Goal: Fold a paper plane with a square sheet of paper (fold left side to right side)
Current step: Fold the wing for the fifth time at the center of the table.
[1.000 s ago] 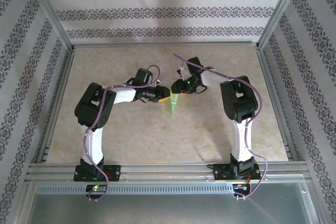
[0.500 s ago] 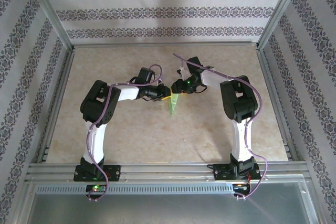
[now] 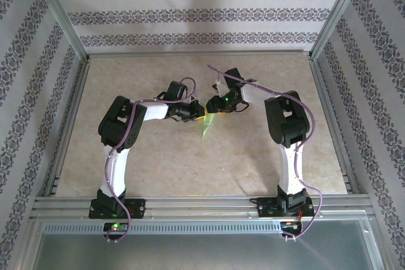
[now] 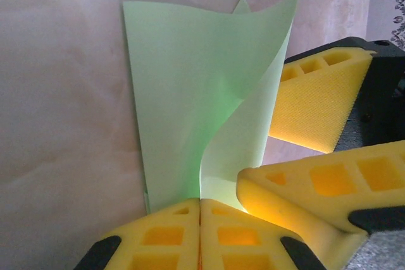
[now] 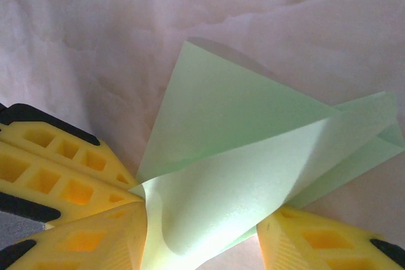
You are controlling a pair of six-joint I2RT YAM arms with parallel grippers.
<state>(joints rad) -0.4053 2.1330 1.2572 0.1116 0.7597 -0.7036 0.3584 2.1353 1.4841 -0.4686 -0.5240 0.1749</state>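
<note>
My left claw (image 4: 200, 210) is clamped tight on the near edge of the paper plane (image 4: 183, 93). The green paper lies mid-table (image 4: 63, 124), one flap curling upward. Beyond, my right claw (image 5: 202, 219) stands half-spread around that flap, gripping nothing.

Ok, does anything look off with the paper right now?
Yes: on the paper, the top layer curls up off the layer beneath instead of lying flat, starting where the shut left tool pinches its end. The curl rises between the open fingers of the right tool. I see no tear.
</note>
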